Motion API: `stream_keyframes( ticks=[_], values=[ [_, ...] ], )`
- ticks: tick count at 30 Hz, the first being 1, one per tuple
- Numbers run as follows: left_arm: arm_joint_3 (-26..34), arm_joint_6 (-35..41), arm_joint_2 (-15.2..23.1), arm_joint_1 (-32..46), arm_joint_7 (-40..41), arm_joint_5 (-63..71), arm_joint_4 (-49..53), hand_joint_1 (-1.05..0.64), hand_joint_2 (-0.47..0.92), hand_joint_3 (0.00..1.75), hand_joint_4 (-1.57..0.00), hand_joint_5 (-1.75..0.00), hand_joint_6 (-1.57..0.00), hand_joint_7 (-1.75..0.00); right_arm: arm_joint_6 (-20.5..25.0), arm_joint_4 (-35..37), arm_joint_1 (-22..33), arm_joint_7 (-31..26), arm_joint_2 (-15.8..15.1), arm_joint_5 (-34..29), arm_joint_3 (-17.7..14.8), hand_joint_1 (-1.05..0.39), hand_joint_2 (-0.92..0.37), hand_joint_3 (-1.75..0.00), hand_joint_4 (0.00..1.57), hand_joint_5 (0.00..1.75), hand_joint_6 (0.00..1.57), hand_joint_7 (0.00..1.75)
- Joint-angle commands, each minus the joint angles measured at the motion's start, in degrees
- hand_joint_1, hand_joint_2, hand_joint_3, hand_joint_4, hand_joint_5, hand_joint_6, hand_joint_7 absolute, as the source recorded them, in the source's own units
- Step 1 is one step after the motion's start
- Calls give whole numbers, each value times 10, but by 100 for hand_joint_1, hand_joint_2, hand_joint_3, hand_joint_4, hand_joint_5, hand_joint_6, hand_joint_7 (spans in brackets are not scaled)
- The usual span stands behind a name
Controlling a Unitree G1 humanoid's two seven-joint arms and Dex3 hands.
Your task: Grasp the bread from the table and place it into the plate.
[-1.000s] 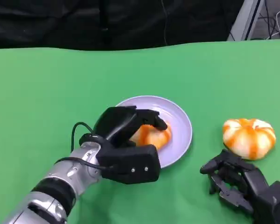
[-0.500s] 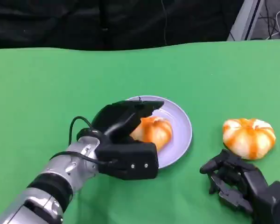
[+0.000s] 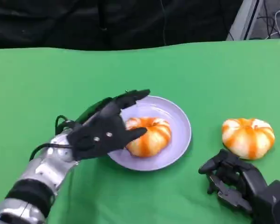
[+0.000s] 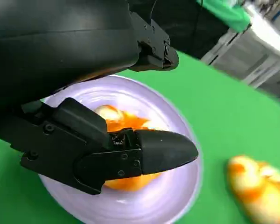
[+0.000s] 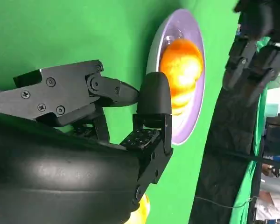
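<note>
left hand [image 3: 100, 133] opened and drawn back off the bread [image 3: 148, 135], bread left lying in the plate [image 3: 177, 119]

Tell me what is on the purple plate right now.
One orange-and-white bread lies on the plate. The left robot hand, fingers spread, hides the plate's near-left rim and part of the bread; anything beneath the bread is covered.

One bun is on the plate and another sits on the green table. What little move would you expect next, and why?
Probably the left hand draws back clear of the plate: its fingers are spread, and the bread lies on the plate, no longer gripped. After that, the right hand, resting just short of the second bread on the green table, looks best placed to reach for it.
</note>
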Motion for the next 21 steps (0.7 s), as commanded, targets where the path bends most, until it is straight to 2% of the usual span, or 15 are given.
stream_keyframes(
  ticks=[1,4,10,21],
  values=[
    [52,-33,12,39,-54,-81,-43,-91,92,76,-16,-5,-23,-2,2,7,6,-2,-12,-2,-2,-25,-92,-50,62,175,68,121],
    [92,-39,2,67,-100,-153,-65,-85,92,70,-23,-4,-28,-2,7,10,3,1,-12,2,-5,-24,-92,-50,62,175,68,121],
    [166,-21,-1,101,-205,-280,-77,-88,92,63,-25,-2,-28,-1,6,12,2,-6,-13,-3,-5,-24,-92,-50,63,174,69,120],
    [253,21,-13,160,-276,-378,-94,-85,92,52,-42,-4,-41,-3,1,17,0,1,-15,2,-8,-23,-92,-50,62,175,68,121]
  ],
)
